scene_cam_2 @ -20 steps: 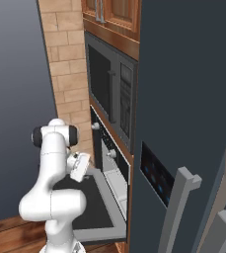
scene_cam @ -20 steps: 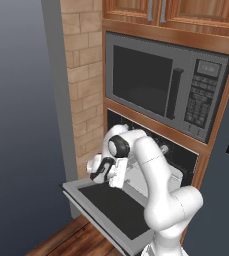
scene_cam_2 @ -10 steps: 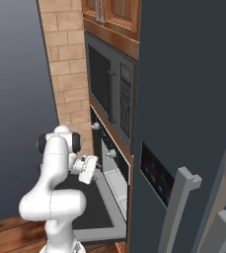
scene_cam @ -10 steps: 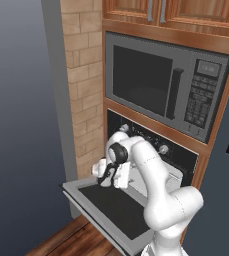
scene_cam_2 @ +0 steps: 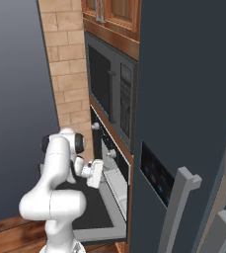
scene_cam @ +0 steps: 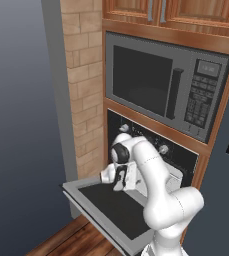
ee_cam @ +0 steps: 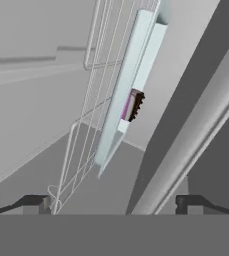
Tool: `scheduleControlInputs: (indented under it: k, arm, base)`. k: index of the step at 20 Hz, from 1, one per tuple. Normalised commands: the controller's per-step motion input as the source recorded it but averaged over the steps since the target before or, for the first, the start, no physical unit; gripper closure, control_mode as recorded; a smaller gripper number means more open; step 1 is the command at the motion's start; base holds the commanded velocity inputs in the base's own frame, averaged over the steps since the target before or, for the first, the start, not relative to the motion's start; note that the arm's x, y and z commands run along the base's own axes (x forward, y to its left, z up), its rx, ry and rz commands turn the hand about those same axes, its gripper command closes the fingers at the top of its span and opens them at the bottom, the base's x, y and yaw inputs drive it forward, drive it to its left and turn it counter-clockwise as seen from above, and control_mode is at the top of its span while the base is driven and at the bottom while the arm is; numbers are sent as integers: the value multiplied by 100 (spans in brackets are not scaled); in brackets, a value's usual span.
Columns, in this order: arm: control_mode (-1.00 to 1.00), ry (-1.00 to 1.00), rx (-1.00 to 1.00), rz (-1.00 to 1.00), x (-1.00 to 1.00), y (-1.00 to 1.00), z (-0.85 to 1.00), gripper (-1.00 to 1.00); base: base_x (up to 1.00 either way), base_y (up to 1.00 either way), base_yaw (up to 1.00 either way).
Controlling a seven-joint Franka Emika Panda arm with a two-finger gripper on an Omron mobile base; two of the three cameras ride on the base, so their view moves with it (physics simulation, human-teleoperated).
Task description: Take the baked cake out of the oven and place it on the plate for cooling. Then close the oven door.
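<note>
The oven (scene_cam: 153, 150) is seen below the grey microwave (scene_cam: 166, 85), and the oven door (scene_cam: 113, 210) is dropped fully open, lying flat and level in front of the cavity. In the hand view, rolled well over to one side, a wire rack (ee_cam: 86, 120) is seen inside the cavity with a pale flat tray (ee_cam: 128, 85) resting on it, and on that tray a small dark cake (ee_cam: 132, 106) with a purplish band is carried; it is seen edge-on and too small for its surface to be made out. The cake is judged to be light but soft and crumbly, so it would be easily crushed or torn if squeezed directly; the tray is judged stiff and smooth, perhaps slippery, and a hold on its near edge is thought safer, with the tray kept level so that the cake is not slid off. The end effector (ee_cam: 113, 202) is held at the mouth of the oven, just above the inner end of the open door, and is pointed into the cavity. Its two fingertips (ee_cam: 33, 202) are set wide apart, about as far as they go, and nothing is clamped between them or touched by them; the rack and tray lie further in. The plate cannot be made out in these views, and the door is not yet closed.
</note>
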Motion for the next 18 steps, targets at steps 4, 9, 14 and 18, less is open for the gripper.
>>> scheduleControlInputs:
  k: [4,9,14,18]
  arm:
    - [-100,-10,3,18,2,-38,-14,-100]
    - [-100,-4,2,14,23,-11,-17,-100]
    - [-100,-1,2,10,37,-1,-13,-100]
    - [-100,0,2,7,51,0,-21,-100]
  base:
    - [0,0,0]
    - [0,0,0]
    - [0,0,0]
    - [0,0,0]
